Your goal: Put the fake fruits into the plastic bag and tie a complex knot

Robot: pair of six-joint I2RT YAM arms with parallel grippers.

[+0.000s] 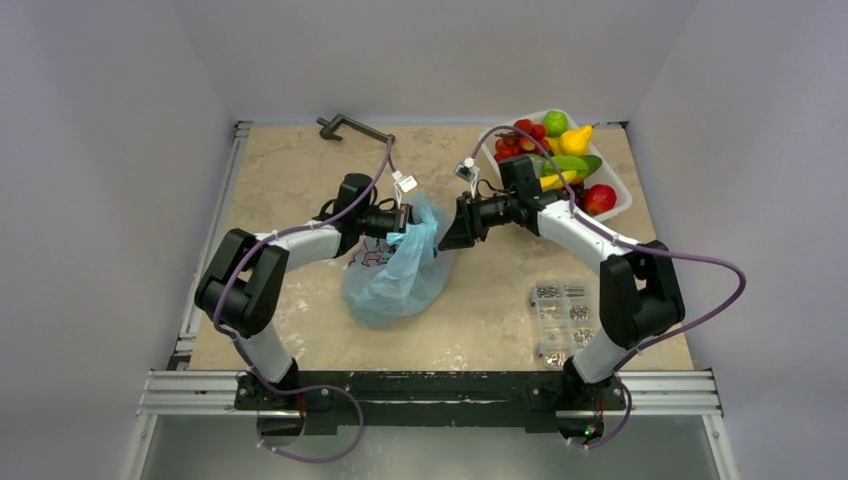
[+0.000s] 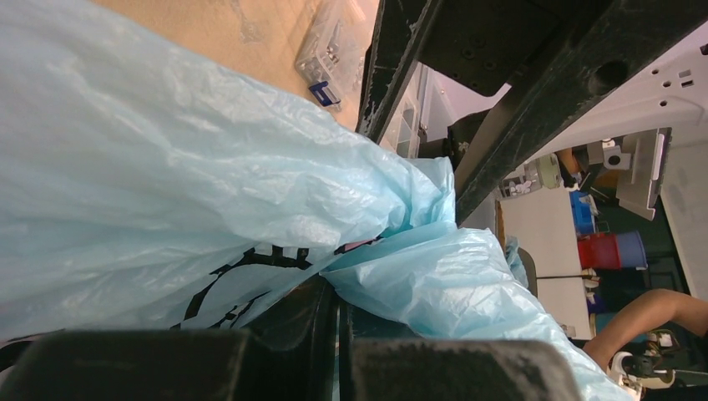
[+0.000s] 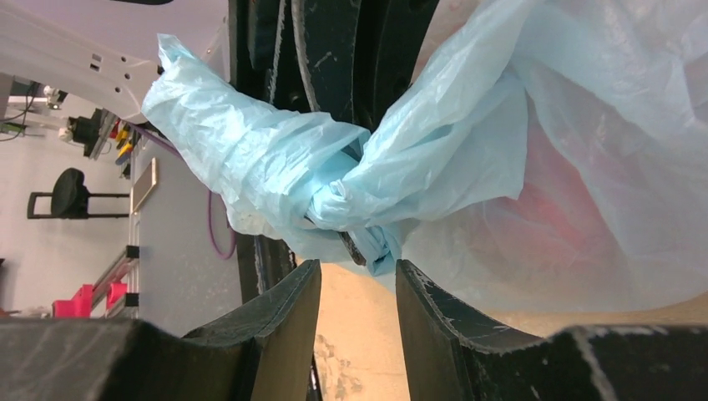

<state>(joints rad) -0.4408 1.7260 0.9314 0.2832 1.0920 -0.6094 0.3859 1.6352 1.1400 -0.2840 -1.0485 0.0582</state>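
Here left pincer (image 1: 410, 228) clamps plastic bag (image 1: 395, 280); right pincer (image 3: 357, 269) gapes; bag interior indistinct

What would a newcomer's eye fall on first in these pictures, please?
The light-blue plastic bag at mid-table, its top twisted into a knot between the two arms. The left gripper is clamped on it, the right gripper open by the knot. Bright fake fruits fill a white tray at the far right.

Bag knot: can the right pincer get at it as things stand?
Probably yes. The right pincer stands open just short of the knot, nothing between them; the left pincer grips the bag from the other side.
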